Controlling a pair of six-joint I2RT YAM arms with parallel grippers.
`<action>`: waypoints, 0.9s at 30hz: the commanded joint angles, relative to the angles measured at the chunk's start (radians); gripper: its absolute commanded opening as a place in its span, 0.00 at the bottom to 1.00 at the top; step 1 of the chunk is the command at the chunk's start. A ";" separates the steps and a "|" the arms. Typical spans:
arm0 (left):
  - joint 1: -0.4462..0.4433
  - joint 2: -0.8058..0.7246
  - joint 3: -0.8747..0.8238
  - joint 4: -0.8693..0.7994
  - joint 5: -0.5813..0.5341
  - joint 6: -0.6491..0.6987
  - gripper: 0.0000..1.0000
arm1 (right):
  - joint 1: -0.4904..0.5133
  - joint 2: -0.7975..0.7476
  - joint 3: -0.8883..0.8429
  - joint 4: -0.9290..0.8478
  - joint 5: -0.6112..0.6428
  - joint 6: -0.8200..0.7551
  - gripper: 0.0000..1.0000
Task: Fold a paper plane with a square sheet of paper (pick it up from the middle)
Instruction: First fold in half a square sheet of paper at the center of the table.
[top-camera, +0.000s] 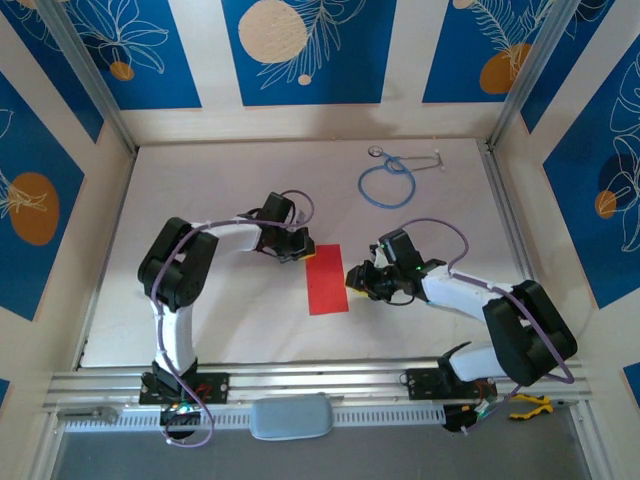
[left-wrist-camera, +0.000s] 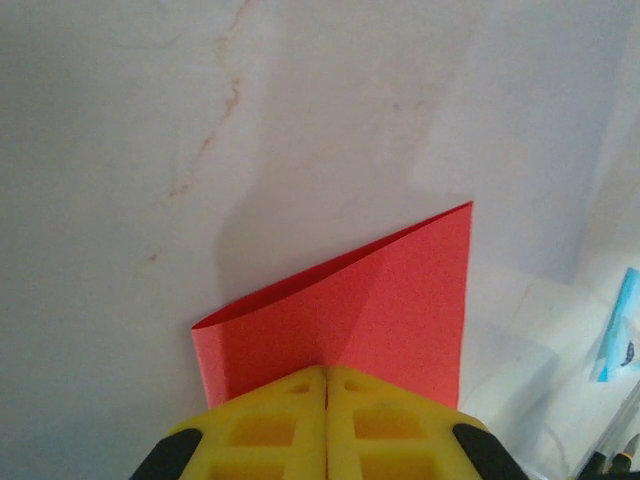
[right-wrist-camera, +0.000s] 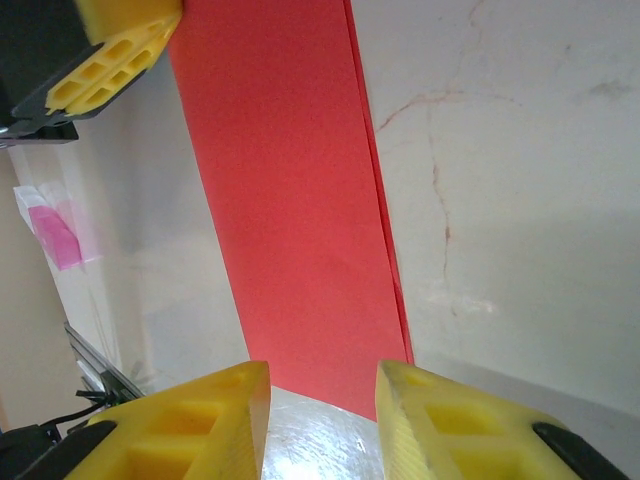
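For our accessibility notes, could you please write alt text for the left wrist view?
The left gripper is shut on the near edge of a folded sheet of red paper, whose layers gape apart at the left. Beneath lies a white table with faint brownish marks.

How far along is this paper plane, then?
Early days. The square sheet of paper is already folded in half into a long strip on the table. Right now the left gripper is shut on one edge, where the layers gape, and the right gripper stands open at another edge. The pointed nose and wings are all left to fold.
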 joint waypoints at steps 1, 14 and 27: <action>0.014 0.022 -0.017 0.008 -0.022 0.018 0.08 | 0.020 -0.014 -0.015 -0.022 0.004 0.043 0.33; 0.020 0.038 -0.068 0.066 0.003 -0.004 0.08 | 0.061 0.075 -0.033 0.049 -0.055 0.079 0.36; 0.021 0.049 -0.064 0.065 0.013 -0.003 0.08 | 0.062 0.083 -0.035 0.060 -0.023 0.087 0.36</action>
